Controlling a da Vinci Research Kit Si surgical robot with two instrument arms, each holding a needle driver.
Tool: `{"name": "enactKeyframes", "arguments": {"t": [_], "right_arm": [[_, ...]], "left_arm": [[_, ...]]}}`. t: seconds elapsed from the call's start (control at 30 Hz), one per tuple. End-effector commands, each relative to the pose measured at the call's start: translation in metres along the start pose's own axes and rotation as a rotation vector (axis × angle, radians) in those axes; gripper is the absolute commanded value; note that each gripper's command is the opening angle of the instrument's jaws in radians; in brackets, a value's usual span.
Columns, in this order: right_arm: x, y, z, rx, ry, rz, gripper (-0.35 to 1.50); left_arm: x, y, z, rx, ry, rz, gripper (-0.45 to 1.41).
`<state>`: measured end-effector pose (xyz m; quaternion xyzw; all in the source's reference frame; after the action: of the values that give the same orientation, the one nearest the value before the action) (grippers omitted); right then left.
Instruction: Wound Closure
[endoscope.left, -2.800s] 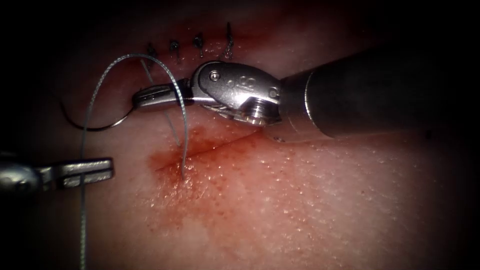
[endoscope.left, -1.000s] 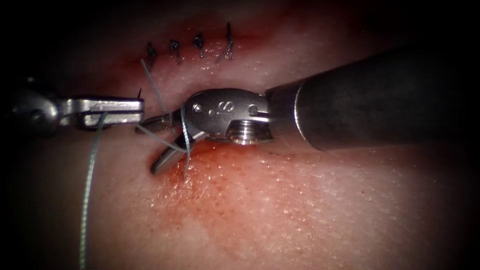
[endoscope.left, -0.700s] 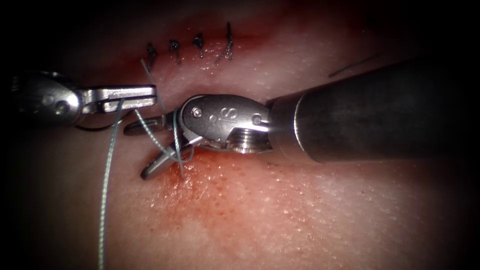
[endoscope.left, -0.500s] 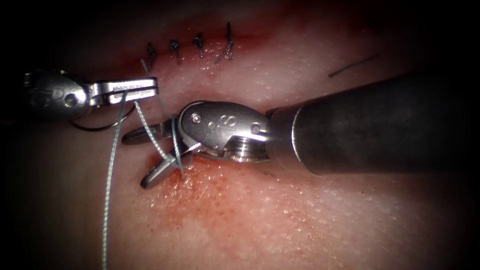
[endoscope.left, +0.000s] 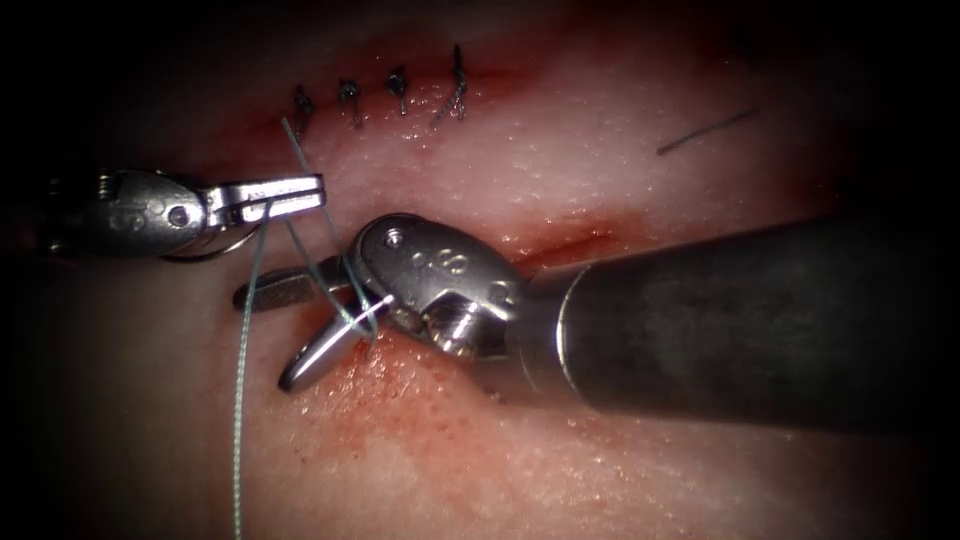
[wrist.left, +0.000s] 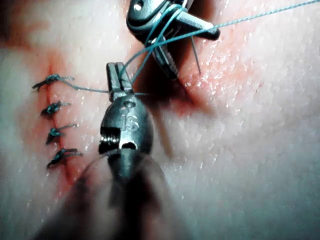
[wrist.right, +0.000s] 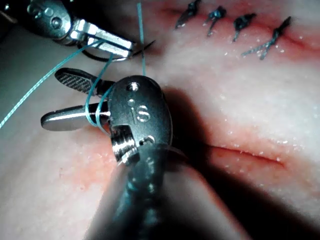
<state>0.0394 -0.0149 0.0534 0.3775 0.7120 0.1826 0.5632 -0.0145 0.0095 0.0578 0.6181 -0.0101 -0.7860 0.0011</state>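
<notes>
Both tools: left tool clamps thread, right tool gaping, needle mostly hidden.

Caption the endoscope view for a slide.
Left tool grips thread; right tool open, thread looped around it.

thread strung across the gap between left tool and right tool, bare tissue open below

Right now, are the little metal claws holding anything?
The left tool pinches the thread at its tips. The right tool holds nothing; thread loops around its open jaws.
</notes>
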Motion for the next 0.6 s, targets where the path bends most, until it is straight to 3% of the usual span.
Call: {"name": "enactKeyframes", "arguments": {"t": [0.03, 0.23, 0.47, 0.6], "right_arm": [[-0.0003, 0.0002, 0.0007, -0.004, 0.022, 0.009, 0.99], [0.0014, 0.0004, -0.0003, -0.020, 0.133, 0.033, 0.99], [0.0026, 0.0011, -0.0020, -0.089, 0.189, 0.037, 0.66], [0.0031, 0.0017, -0.0028, -0.117, 0.212, 0.028, 0.66]], "left_arm": [[-0.0003, 0.0004, 0.0006, -0.006, 0.003, 0.000, -0.45], [-0.0003, 0.0008, 0.0003, -0.016, 0.012, 0.002, -0.45], [-0.0002, 0.0015, 0.0000, -0.019, 0.013, 0.003, -0.45], [0.0000, 0.0023, -0.0004, -0.023, 0.009, 0.004, -0.45]]}}
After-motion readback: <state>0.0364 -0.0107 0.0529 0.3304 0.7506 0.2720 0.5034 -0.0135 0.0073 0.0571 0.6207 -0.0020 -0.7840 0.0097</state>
